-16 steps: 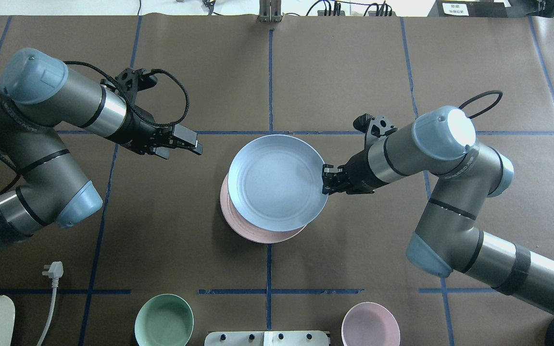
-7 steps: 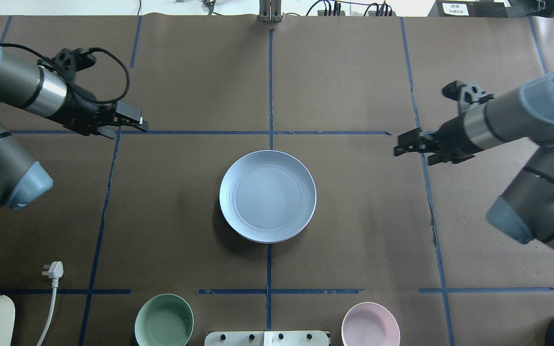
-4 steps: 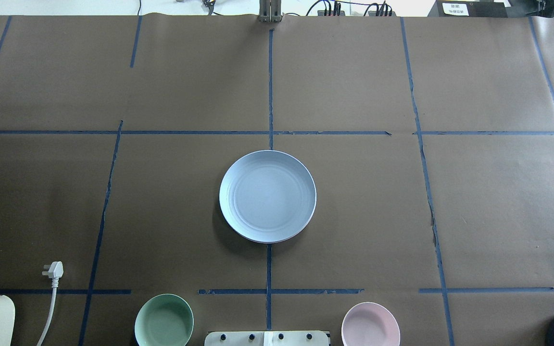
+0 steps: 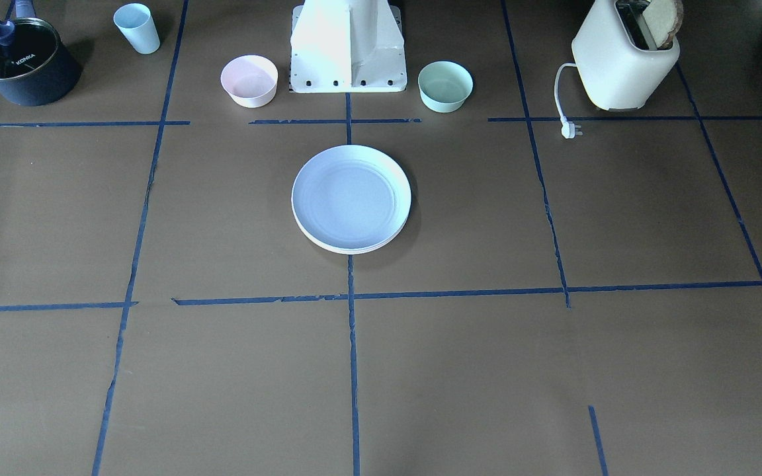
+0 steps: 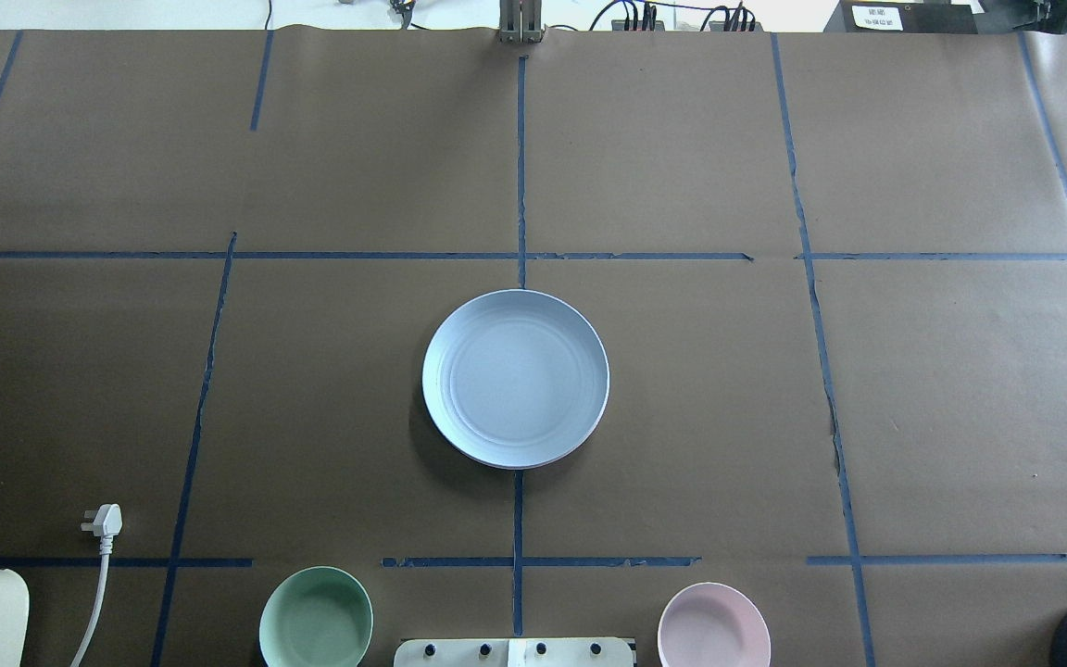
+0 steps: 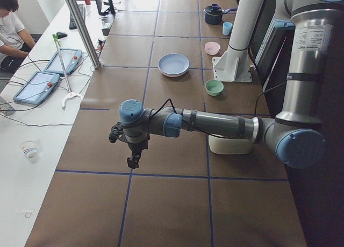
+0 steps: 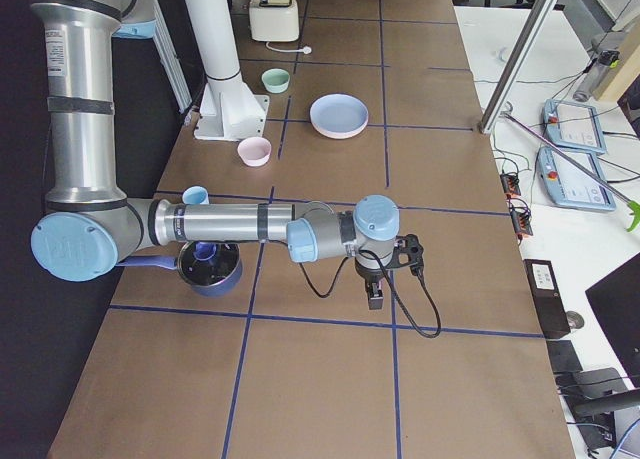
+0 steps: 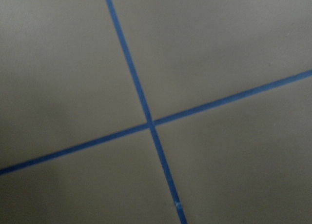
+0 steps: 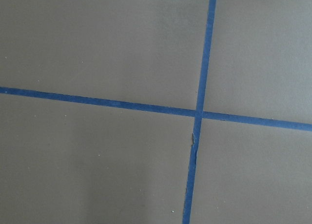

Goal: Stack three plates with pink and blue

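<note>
3 plates in 1 pile at centre of table (image 5: 774, 417), blue plate (image 5: 515, 378) on top, rims lined up. Stack looks finished, my guess. Overhead hides lower layers. Front view shows cream rim (image 4: 349, 250) beneath blue, pink hard to pick out. Neither view shows tools. From side only: left gripper (image 6: 131, 162) hangs over table's end, well apart from pile, likely parked clear. Fingers spread or pressed together, cannot tell. Likewise right gripper (image 7: 374, 301) at opposite end. Wrist cameras show just tape cross (image 8: 150, 124).
</note>
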